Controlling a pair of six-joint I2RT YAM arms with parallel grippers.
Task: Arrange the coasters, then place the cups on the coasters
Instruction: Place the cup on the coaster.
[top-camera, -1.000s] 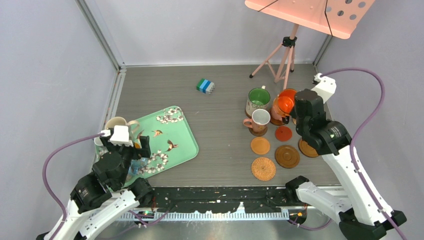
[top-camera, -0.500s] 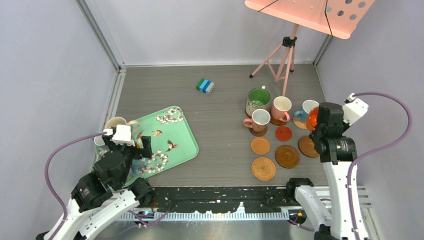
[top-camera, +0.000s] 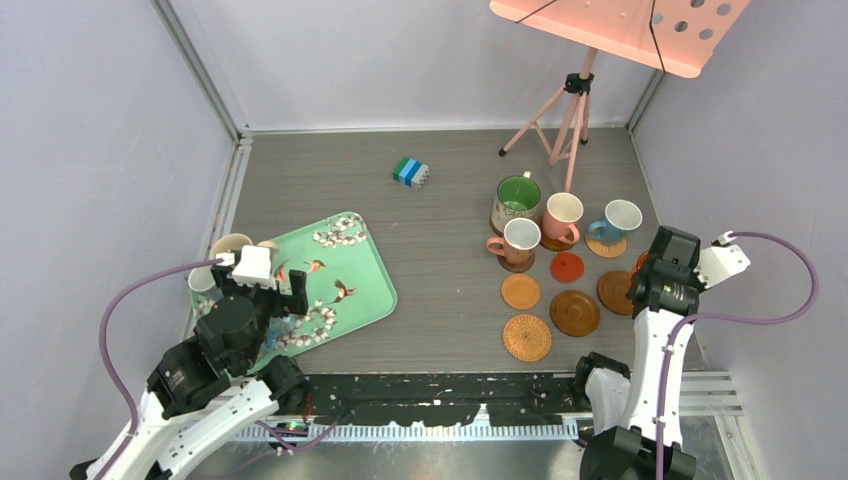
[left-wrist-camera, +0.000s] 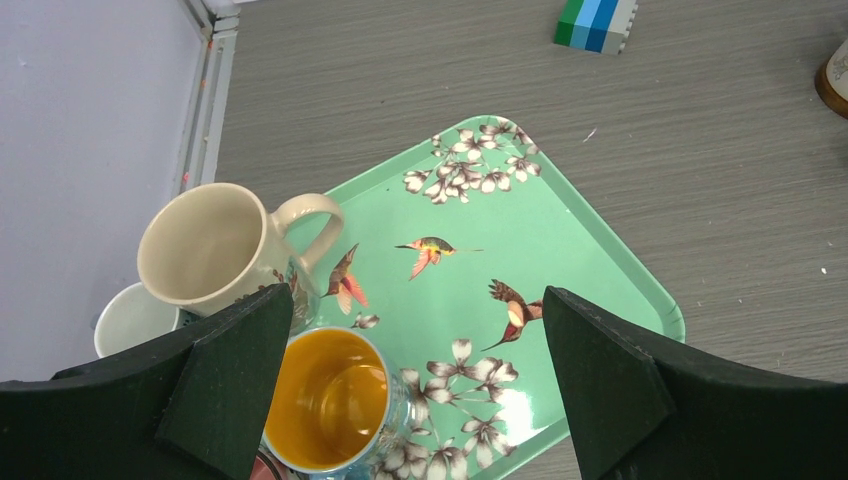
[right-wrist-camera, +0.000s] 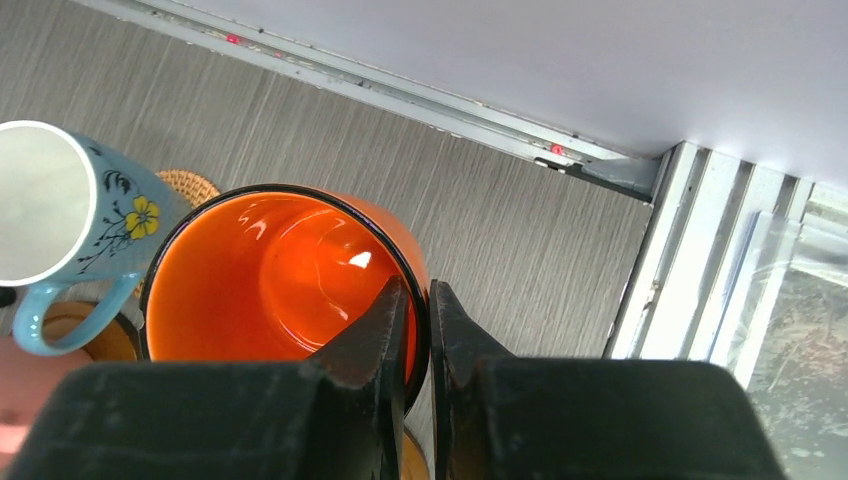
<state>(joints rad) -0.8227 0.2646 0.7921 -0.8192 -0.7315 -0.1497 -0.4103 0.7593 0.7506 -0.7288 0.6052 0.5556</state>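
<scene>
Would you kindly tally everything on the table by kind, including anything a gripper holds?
Cups: 9, counting the orange cup in the right gripper
Coasters: 9
Tray: 1
Toy block: 1
Music stand: 1
Total: 21

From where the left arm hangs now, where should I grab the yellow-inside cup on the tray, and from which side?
Take the yellow-inside cup by its rim, coming straight down from above. It stands upright and mouth-up on the green tray, so one jaw can drop inside the wall. I'd use the side facing the bare tray: the cream cup crowds the other side. The left gripper is open almost over it.
</scene>
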